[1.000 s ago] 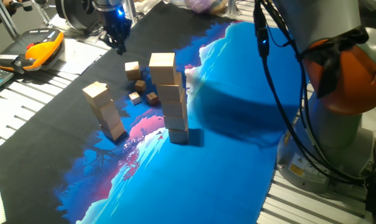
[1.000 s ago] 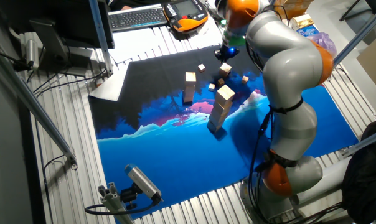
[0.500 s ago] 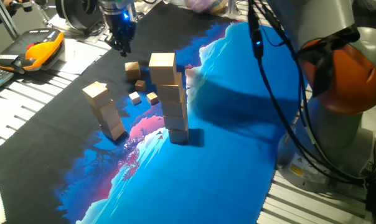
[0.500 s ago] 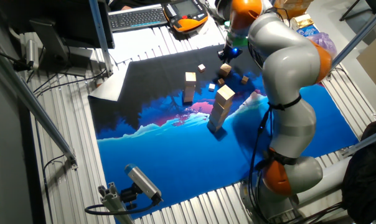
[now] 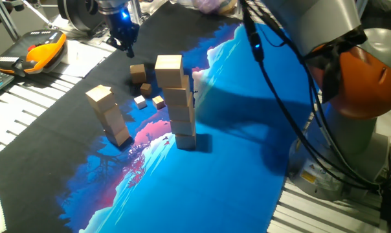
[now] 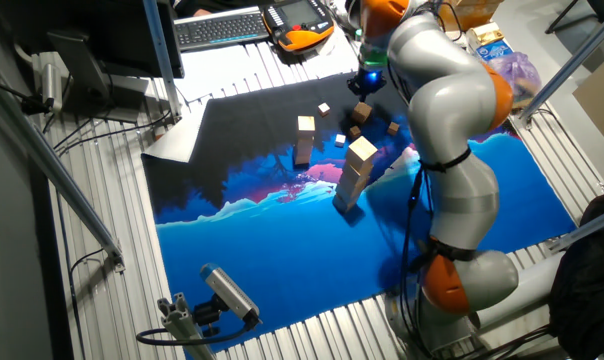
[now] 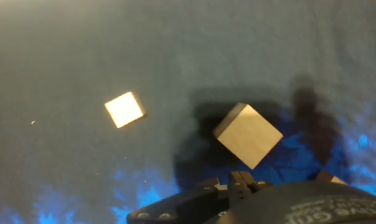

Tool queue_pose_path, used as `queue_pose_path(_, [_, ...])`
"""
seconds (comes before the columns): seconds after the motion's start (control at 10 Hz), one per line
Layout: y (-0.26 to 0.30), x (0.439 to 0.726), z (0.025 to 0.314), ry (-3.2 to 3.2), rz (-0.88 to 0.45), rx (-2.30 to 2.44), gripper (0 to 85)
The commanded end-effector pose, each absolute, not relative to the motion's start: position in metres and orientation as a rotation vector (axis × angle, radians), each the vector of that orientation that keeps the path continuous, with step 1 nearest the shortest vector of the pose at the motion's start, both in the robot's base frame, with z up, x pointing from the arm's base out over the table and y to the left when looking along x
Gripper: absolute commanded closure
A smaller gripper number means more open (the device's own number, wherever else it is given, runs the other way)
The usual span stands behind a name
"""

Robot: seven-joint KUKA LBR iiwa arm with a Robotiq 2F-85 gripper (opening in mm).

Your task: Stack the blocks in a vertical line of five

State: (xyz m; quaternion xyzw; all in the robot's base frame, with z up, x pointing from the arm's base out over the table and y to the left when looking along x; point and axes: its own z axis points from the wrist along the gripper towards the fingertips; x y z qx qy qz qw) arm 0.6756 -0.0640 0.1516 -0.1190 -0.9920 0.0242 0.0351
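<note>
One fixed view shows the gripper [image 5: 125, 44] up in the air near the far edge of the desk, holding nothing. Its jaws are shut. Just below it sits a loose block [image 7: 248, 135], turned cornerwise, with a smaller block [image 7: 124, 109] beside it. To grab well, the hand should turn to match the block's flat sides, then come straight down. The tall stack [image 5: 177, 102] stands near the middle, a short stack [image 5: 109, 115] beside it.

Light-tan, unpainted, unmarked blocks [image 5: 176, 103]. Beneath them, mat [image 5: 247, 129] black at one end, bright blue at the other, with pink and white jagged band between. Silver-grey arm [image 6: 452, 110] with orange joints. Blue glow on black pincer [image 5: 125, 44].
</note>
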Motion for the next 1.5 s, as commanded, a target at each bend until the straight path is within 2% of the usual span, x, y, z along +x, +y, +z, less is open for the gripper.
queue_pose_path(0.0, [-0.064,0.675,0.151,-2.959,0.053,-0.812,85.0])
queue_pose_path(0.2, [-0.064,0.675,0.151,-2.960,-0.008,-1.010,85.0])
queue_pose_path(0.3, [-0.064,0.675,0.151,-2.962,-0.052,-1.051,68.0])
queue_pose_path(0.4, [-0.073,0.677,0.146,-2.939,-0.081,-1.144,68.0])
queue_pose_path(0.5, [-0.081,0.677,0.141,-2.929,-0.041,-1.205,51.0])
queue_pose_path(0.6, [-0.086,0.677,0.138,-2.928,0.003,-1.251,51.0])
queue_pose_path(0.7, [-0.090,0.677,0.135,-2.901,-0.001,-1.319,34.0])
queue_pose_path(1.0, [-0.098,0.675,0.125,-2.840,-0.027,-1.450,34.0])
queue_pose_path(1.1, [-0.099,0.677,0.119,-2.836,-0.024,-1.467,17.0])
queue_pose_path(1.4, [-0.099,0.681,0.102,-2.840,-0.021,-1.499,17.0])
